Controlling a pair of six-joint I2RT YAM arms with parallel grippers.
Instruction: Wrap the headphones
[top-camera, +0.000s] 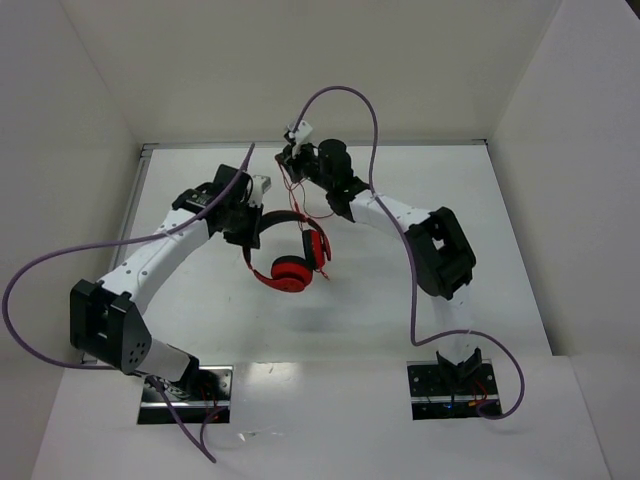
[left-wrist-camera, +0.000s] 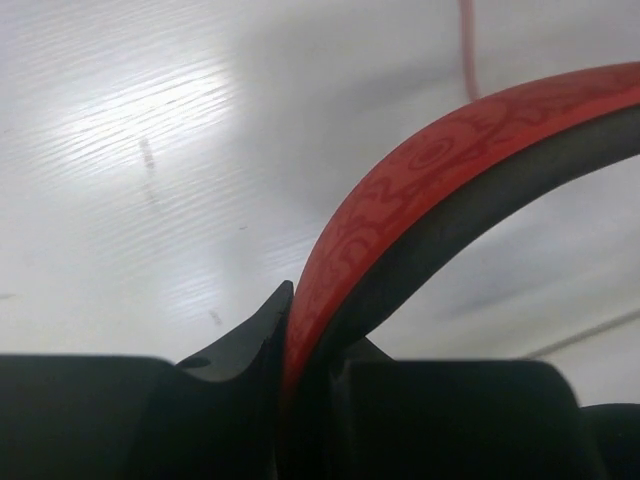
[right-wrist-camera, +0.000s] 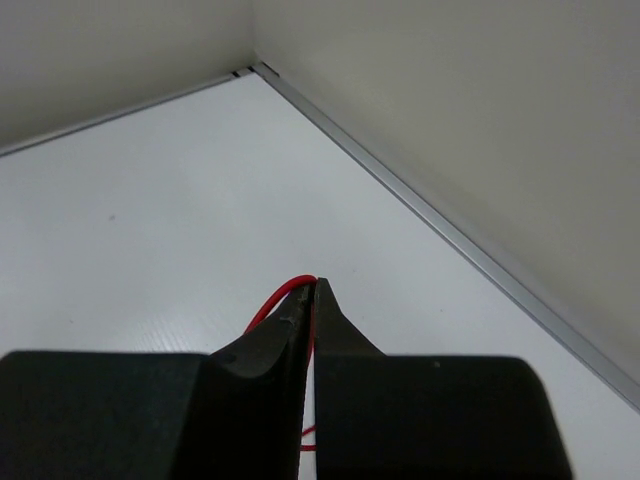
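Observation:
The red headphones (top-camera: 290, 262) hang above the table's middle, ear cups low and headband (top-camera: 275, 216) arching to the left. My left gripper (top-camera: 252, 214) is shut on the headband; the left wrist view shows the red patterned band (left-wrist-camera: 420, 175) pinched between my black fingers. My right gripper (top-camera: 291, 155) is near the back wall, shut on the thin red cable (top-camera: 296, 192), which runs down to the ear cups. In the right wrist view the cable (right-wrist-camera: 278, 298) loops out at the closed fingertips.
White walls enclose the table on three sides; a metal strip (right-wrist-camera: 440, 220) runs along the back edge close to my right gripper. Purple robot cables (top-camera: 372, 110) arc over both arms. The arm bases (top-camera: 185, 385) sit at the near edge.

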